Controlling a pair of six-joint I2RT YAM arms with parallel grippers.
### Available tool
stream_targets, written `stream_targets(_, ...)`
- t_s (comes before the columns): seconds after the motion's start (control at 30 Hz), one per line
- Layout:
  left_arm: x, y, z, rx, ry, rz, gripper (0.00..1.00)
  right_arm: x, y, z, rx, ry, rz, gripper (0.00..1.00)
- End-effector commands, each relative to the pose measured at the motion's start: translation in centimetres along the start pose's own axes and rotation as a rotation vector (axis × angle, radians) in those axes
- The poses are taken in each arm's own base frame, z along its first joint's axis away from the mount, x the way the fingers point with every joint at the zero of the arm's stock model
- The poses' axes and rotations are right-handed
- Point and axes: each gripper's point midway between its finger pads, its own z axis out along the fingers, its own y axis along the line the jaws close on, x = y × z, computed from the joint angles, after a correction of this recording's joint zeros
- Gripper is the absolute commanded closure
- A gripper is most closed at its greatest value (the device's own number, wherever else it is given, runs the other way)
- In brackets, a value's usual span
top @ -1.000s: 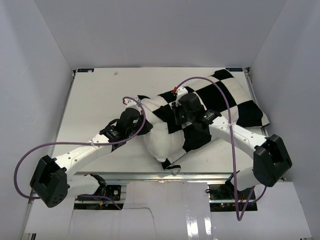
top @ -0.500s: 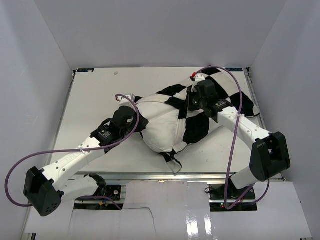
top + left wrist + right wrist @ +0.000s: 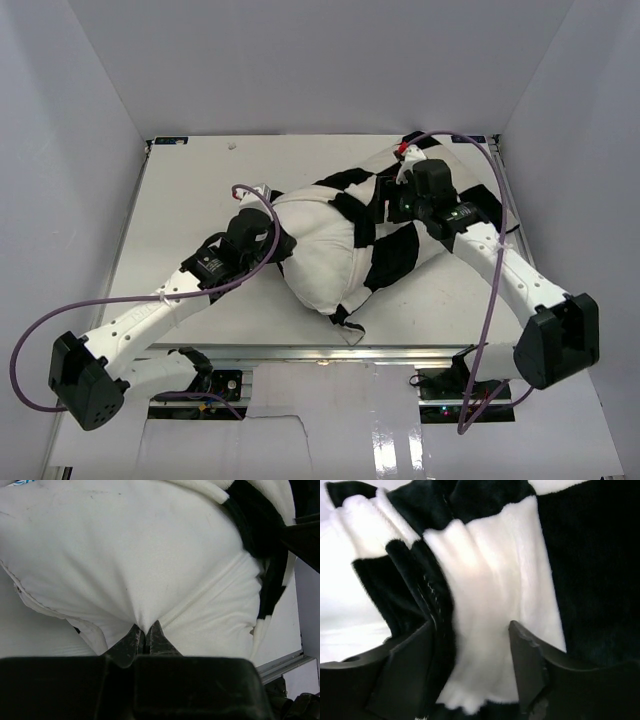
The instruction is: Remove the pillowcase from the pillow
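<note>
The off-white pillow (image 3: 318,250) lies bare at the middle of the table, its left half out of the cover. The black-and-white checked pillowcase (image 3: 400,255) is bunched over its right part and trails toward the back right corner. My left gripper (image 3: 278,246) sits at the pillow's left end. In the left wrist view this gripper (image 3: 146,631) is shut on a pinch of the pillow (image 3: 125,555), with the pillowcase edge (image 3: 257,535) at upper right. My right gripper (image 3: 392,206) is over the bunched cover. Its jaws (image 3: 469,642) stand open, with folds of the pillowcase (image 3: 485,580) lying loose between the fingers (image 3: 525,652).
The white table (image 3: 190,190) is enclosed by grey walls on the left, back and right. Purple cables loop off both arms. A loose flap of the cover (image 3: 345,325) hangs near the table's front edge.
My right gripper travelled toward the back right with the pillowcase, baring more pillow, then opened its jaws. My left arm shifted slightly left and kept its pinch on the pillow.
</note>
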Motion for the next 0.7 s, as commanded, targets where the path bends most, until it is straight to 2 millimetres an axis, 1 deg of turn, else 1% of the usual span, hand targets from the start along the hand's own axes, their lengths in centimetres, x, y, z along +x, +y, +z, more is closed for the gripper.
stream_targets(0.0,-3.1,-1.5,-0.7,0.025,-0.074,0.0,1.0,-0.3,0.8,-2.9,-0.027,-0.027,-0.044,0.3)
stream_targets(0.03,-3.4,-1.8,-0.6,0.031,-0.077,-0.001,1.0,-0.4,1.9,-4.0,-0.063,-0.052,-0.057,0.25)
stream_targets(0.07,-3.5,-2.0,-0.6,0.035,-0.076,0.0,1.0,0.2,2.3,-4.4,-0.085,-0.052,-0.059,0.23)
stream_targets(0.1,-3.3,-1.9,-0.2,0.027,-0.065,0.004,1.0,1.5,3.2,-5.2,-0.124,-0.047,-0.056,0.21)
stream_targets(0.13,-3.6,-2.2,-0.2,0.031,-0.07,0.005,1.0,1.9,3.8,-5.5,-0.148,-0.053,-0.06,0.2)
stream_targets(0.17,-3.6,-2.4,-0.1,0.038,-0.064,0.006,1.0,2.4,4.3,-5.8,-0.17,-0.051,-0.066,0.2)
stream_targets(0.2,-3.7,-2.6,-0.1,0.045,-0.062,0.003,1.0,3.0,5.4,-6.5,-0.204,-0.051,-0.079,0.2)
stream_targets(0.23,-3.6,-2.7,0.2,0.043,-0.056,0.003,1.0,3.3,6.2,-6.9,-0.226,-0.055,-0.089,0.21)
stream_targets(0.27,-3.5,-2.8,0.4,0.042,-0.049,0.003,1.0,3.9,7.7,-7.5,-0.272,-0.052,-0.114,0.21)
stream_targets(0.4,-3.1,-3.0,0.8,0.048,-0.028,-0.005,1.0,5.3,9.9,-8.7,-0.318,-0.045,-0.154,0.27)
stream_targets(0.47,-2.8,-3.1,1.1,0.048,-0.018,-0.011,1.0,6.3,9.7,-8.5,-0.292,-0.032,-0.147,0.29)
stream_targets(0.5,-2.8,-3.1,1.1,0.048,-0.016,-0.012,1.0,6.7,9.2,-8.3,-0.257,-0.028,-0.147,0.3)
stream_targets(0.57,-3.0,-3.3,1.3,0.048,-0.016,-0.012,1.0,8.0,8.4,-7.8,-0.22,0.008,-0.135,0.33)
stream_targets(0.6,-3.3,-3.6,1.3,0.052,-0.018,-0.013,1.0,8.5,8.4,-7.8,-0.22,0.017,-0.132,0.33)
stream_targets(0.63,-3.4,-3.7,1.4,0.054,-0.017,-0.013,1.0,9.6,8.2,-7.6,-0.222,0.038,-0.117,0.34)
stream_targets(0.67,-3.3,-3.9,1.6,0.053,-0.007,-0.012,1.0,9.6,8.9,-7.8,-0.251,0.022,-0.113,0.34)
